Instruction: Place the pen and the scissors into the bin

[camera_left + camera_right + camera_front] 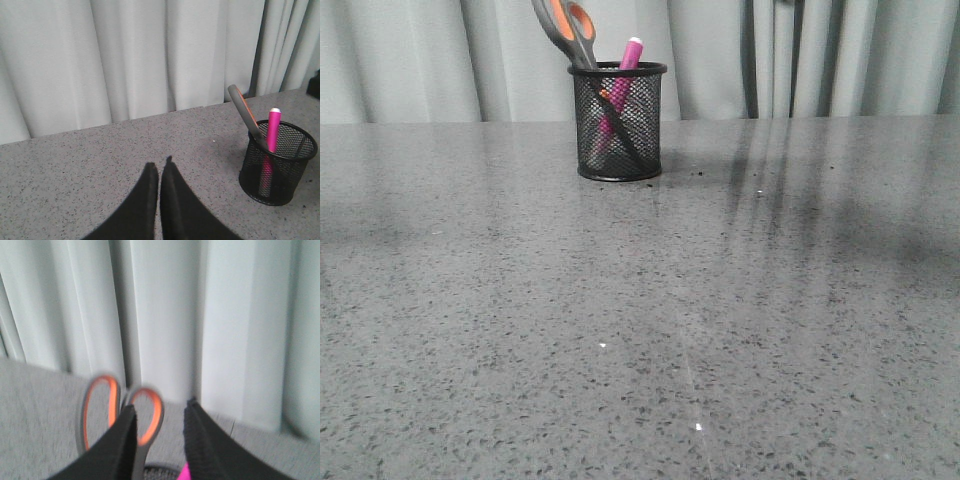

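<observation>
The black mesh bin (618, 122) stands at the back of the grey table. The scissors (567, 30) stand in it, handles up and leaning left. The pink pen (629, 55) stands in it too, white end up. In the left wrist view the bin (278, 163), scissors (244, 109) and pen (273, 129) sit off to one side; my left gripper (160, 166) is shut and empty over bare table. My right gripper (161, 412) is open and empty, close above the scissors' handles (149, 412); a bit of the pen (182, 474) shows between the fingers. Neither gripper shows in the front view.
Pale curtains (820, 55) hang right behind the table's far edge, just behind the bin. The speckled grey tabletop (640, 330) stretches from the bin to the front.
</observation>
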Robot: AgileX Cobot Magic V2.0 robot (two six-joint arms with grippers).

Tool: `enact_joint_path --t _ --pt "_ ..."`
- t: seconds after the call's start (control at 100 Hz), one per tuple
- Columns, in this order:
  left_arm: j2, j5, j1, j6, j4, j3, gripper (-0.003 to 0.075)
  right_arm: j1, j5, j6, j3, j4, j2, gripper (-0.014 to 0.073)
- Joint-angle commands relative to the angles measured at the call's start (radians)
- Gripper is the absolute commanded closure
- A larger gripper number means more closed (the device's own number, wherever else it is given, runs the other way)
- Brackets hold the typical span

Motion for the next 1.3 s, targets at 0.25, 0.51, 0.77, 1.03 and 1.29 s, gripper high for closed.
enact_joint_path --t 0.25,0.51,0.77,1.03,1.29 --pt "-0.045 0.007 0.004 -0.011 0.019 -0.024 0.074 -0.151 0.137 -0.124 0.052 -0.009 -0.346 0.0662" --pt "-0.197 -0.088 0.004 0.185 -0.188 0.16 0.0739 -0.304 0.016 -0.124 0.435 -0.002 -0.629 0.0662" --pt "-0.44 -0.131 0.004 0.429 -0.472 0.453 0.0739 -0.316 -0.104 -0.122 0.85 0.029 -0.961 0.0662" --pt "-0.722 -0.205 0.004 0.386 -0.472 0.638 0.0739 -0.316 -0.122 -0.122 1.088 0.125 -1.268 0.0662" --pt "-0.93 -0.258 0.004 0.35 -0.472 0.69 0.0739 -0.316 -0.122 -0.122 1.146 0.125 -1.401 0.0662"
